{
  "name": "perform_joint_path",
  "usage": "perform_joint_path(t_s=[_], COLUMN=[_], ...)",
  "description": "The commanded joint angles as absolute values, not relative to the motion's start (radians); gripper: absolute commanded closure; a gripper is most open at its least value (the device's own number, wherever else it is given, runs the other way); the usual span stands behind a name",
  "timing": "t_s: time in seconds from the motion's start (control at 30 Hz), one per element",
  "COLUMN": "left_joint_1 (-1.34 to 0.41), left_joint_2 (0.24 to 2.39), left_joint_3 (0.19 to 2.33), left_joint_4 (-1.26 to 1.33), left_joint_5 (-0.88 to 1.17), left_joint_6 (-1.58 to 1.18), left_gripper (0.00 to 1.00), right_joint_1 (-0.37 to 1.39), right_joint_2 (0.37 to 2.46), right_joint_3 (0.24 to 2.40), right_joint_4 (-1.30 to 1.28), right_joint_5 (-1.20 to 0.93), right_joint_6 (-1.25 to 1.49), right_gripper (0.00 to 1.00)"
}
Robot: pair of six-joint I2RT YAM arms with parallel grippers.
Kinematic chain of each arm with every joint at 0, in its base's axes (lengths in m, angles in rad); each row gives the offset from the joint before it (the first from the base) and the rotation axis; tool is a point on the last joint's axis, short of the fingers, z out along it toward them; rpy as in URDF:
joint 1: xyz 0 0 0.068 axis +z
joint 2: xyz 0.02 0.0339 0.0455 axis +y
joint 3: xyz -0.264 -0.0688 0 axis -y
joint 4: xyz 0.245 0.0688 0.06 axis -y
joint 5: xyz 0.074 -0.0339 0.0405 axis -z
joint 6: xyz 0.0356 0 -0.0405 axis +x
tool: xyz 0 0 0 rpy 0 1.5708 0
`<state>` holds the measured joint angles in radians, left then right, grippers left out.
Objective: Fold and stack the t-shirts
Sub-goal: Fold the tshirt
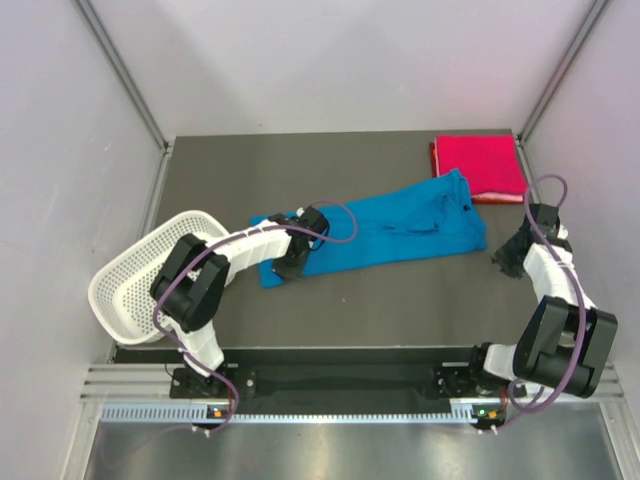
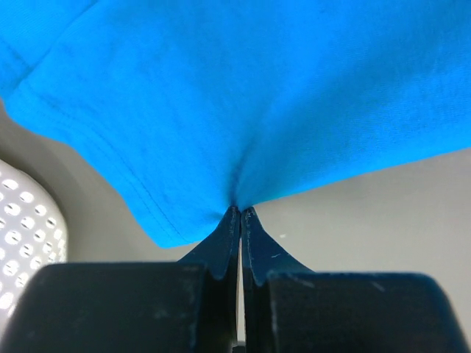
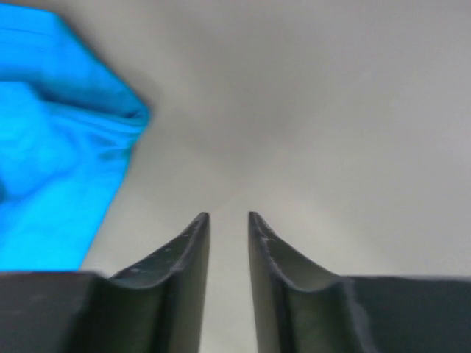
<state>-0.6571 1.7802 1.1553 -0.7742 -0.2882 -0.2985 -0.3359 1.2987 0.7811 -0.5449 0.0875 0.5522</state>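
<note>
The blue t-shirt (image 1: 400,225) lies folded into a long band across the middle of the dark table (image 1: 380,310). My left gripper (image 1: 290,262) is at its left end, shut on a pinch of the blue cloth (image 2: 257,95) at the hem, with the tips (image 2: 241,209) pressed together. Off the shirt's right end, my right gripper (image 1: 503,258) stands open over bare table, and nothing sits between its fingers (image 3: 228,215). In the right wrist view the blue shirt (image 3: 51,176) shows at the left. The pink-red t-shirt (image 1: 480,165) lies folded flat at the back right corner.
A white mesh basket (image 1: 130,280) hangs tilted over the table's left edge, close to the left arm; its rim (image 2: 22,220) shows in the left wrist view. Grey walls enclose the table on three sides.
</note>
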Motion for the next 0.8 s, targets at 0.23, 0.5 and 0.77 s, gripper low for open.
perform_joint_path(t_s=[0.23,0.5,0.77], left_joint_1=[-0.679,-0.710,-0.712], left_joint_2=[1.732,1.710,1.715], left_joint_3=[1.140,1.118,1.104], left_joint_4=[-0.796,-0.796,-0.813], left_joint_5=[-0.273,-0.282,-0.314], left_joint_6=[-0.330,-0.334,-0.328], left_gripper=[1.00,1.00,1.00], right_joint_1=[-0.295,-0.278,-0.276], right_joint_2=[1.345,1.436,1.430], right_joint_3=[0.821,0.827,0.839], right_joint_4=[-0.407,-0.318,-0.318], right_joint_5=[-0.061,-0.029,-0.018], right_joint_6=[0.615,0.644,0.683], right_gripper=[0.58,0.53,0.53])
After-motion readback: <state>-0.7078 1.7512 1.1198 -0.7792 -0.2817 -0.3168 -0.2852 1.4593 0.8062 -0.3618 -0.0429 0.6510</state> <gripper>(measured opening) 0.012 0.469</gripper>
